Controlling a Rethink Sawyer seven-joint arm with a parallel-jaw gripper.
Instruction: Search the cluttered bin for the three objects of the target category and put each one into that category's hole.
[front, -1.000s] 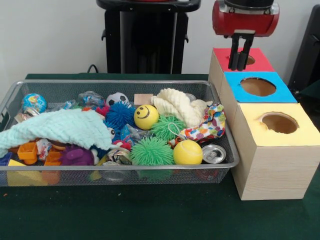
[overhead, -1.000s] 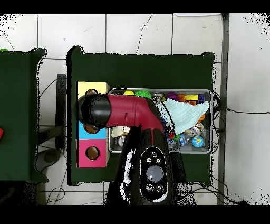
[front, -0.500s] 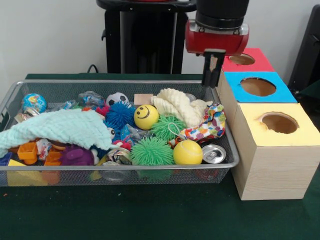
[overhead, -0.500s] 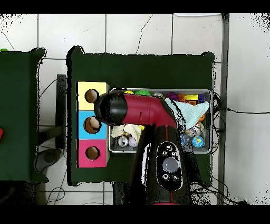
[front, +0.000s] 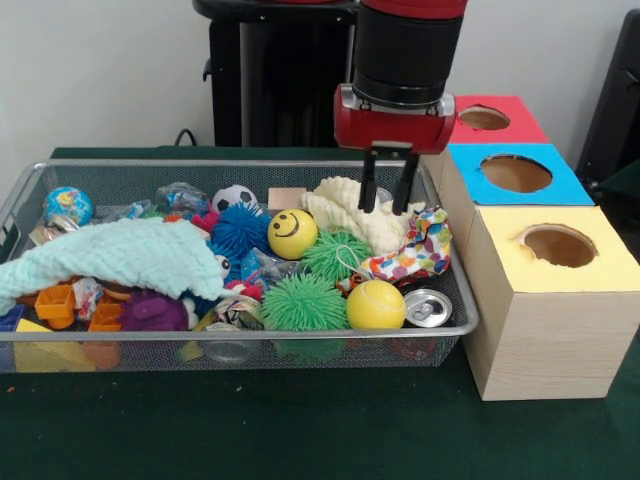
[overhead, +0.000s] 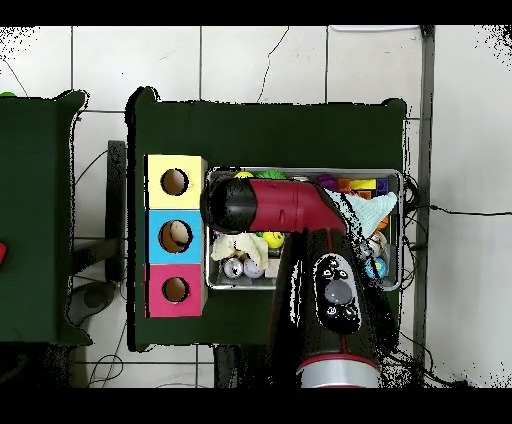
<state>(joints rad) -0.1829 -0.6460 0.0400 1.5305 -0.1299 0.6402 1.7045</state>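
Note:
The wire mesh bin (front: 240, 335) is full of toys. One white fabric piece with red, blue, yellow and green patches (front: 415, 250) lies at the bin's right end, against the rim. No other such pieces show. My gripper (front: 385, 195) is open and empty. It hangs just above the cream towel (front: 345, 210), up and left of the patched piece. The yellow-topped box's hole (front: 558, 245) is to the right of the bin, and it also shows in the overhead view (overhead: 174, 182). There my arm (overhead: 270, 205) covers the gripper and the bin's (overhead: 300, 288) left part.
The blue-topped hole (front: 515, 173) and the red-topped hole (front: 484, 118) lie behind the yellow one. A mint-green towel (front: 110, 255), spiky green balls (front: 303, 303), a smiley ball (front: 292, 233), a tennis ball (front: 376, 304) and a can (front: 428, 307) crowd the bin.
My gripper has moved from over the blue- and yellow-topped boxes leftwards to over the bin's right end, and has come lower, to just above the cream towel. The objects have not moved.

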